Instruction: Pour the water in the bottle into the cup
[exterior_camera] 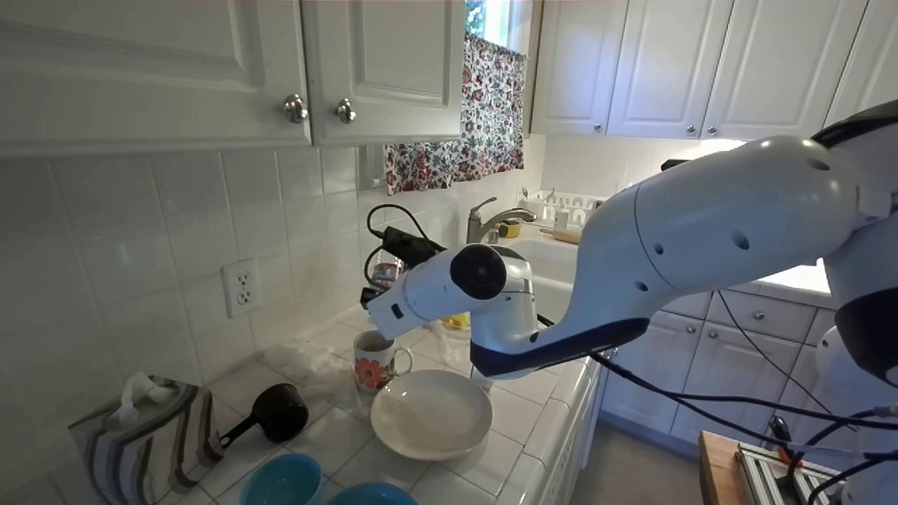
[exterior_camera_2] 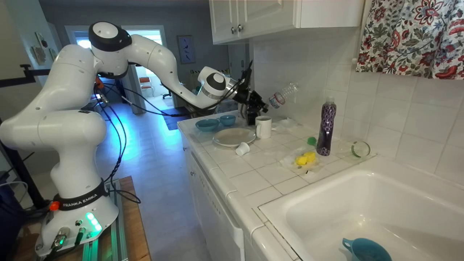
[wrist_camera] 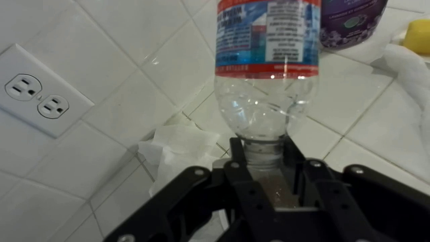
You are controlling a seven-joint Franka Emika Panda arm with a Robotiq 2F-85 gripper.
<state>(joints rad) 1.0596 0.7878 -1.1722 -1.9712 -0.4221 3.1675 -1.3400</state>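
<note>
My gripper [wrist_camera: 263, 151] is shut on the neck of a clear plastic bottle [wrist_camera: 267, 40] with a red and blue label. In an exterior view the clear bottle [exterior_camera_2: 282, 95] is tilted neck-down, its base up and away from the gripper [exterior_camera_2: 264, 107]. The white cup, a mug with a red flower [exterior_camera: 370, 373], stands upright just below the gripper; it also shows in an exterior view [exterior_camera_2: 263, 127]. In the wrist view its brownish inside [wrist_camera: 277, 191] seems to show between my fingers. The bottle's mouth is hidden. A purple bottle [exterior_camera_2: 326, 127] stands upright on the counter.
A wide white bowl [exterior_camera: 431, 421] sits beside the mug, with a small white cup [exterior_camera_2: 242, 149] on its side. Teal bowls [exterior_camera: 280, 480], a black scoop [exterior_camera: 279, 412] and a tissue box [exterior_camera: 151, 438] stand nearby. The tiled wall [wrist_camera: 134, 90] is close behind.
</note>
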